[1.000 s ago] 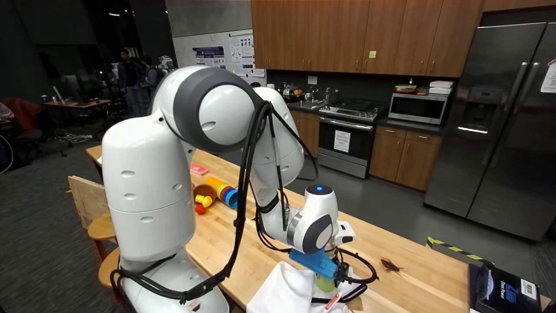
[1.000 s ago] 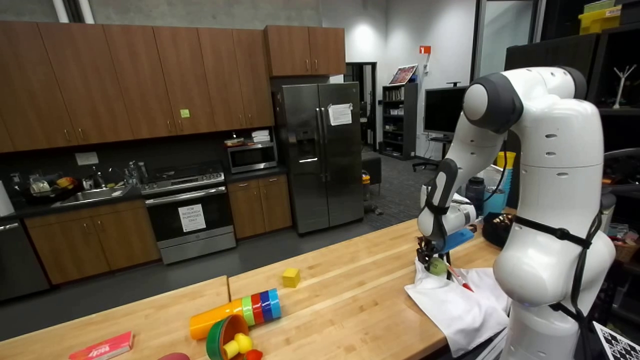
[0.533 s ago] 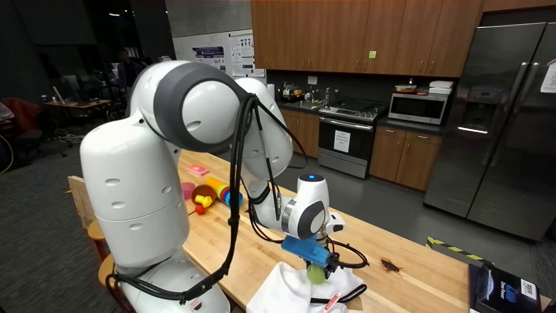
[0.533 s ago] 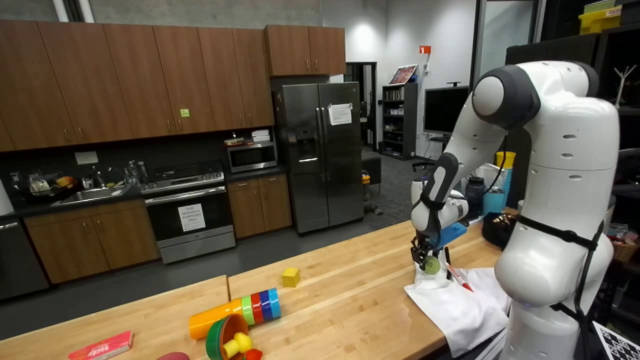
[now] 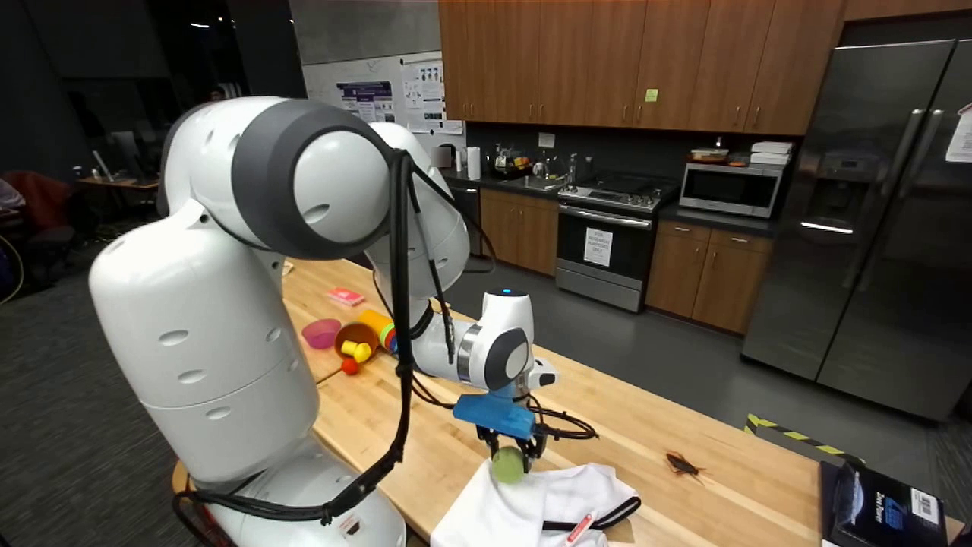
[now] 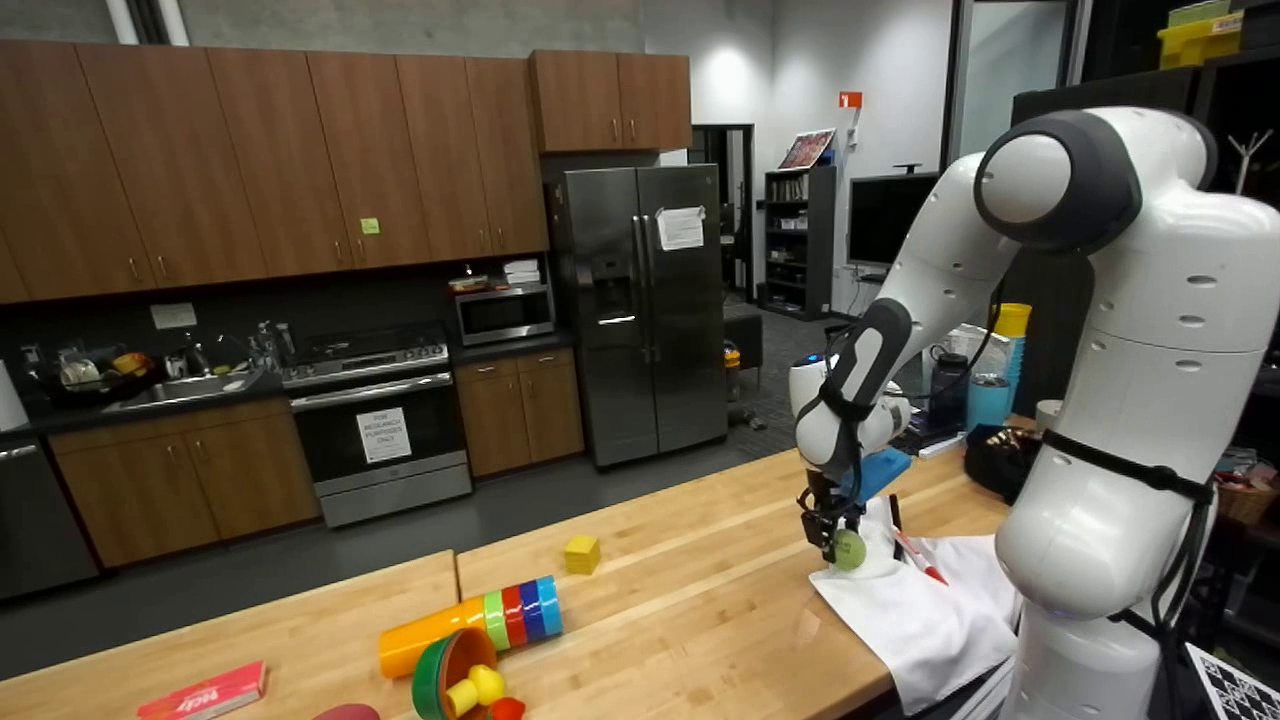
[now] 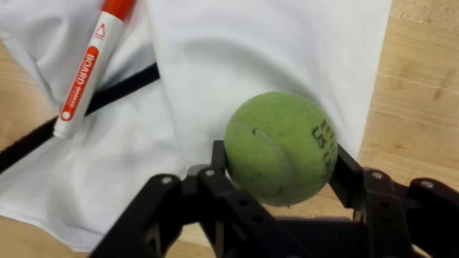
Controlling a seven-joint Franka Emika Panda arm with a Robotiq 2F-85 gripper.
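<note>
the claw (image 7: 281, 159) is partly closed and grips the tennis ball (image 7: 280, 147) by two opposite sides. because the ball is round, a shallow hold could let it slip — then it may drop toward the white cloth (image 7: 208, 104) below the claw and roll away.

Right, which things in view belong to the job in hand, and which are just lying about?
In the job, by the look of it:
tennis ball, gripped by the tool
probably the white cloth, close by the ball

Seemingly just lying about:
board marker, on the cloth
yellow block, on the wooden table
stacking cups, lying nested on their side
insect-shaped object
</note>
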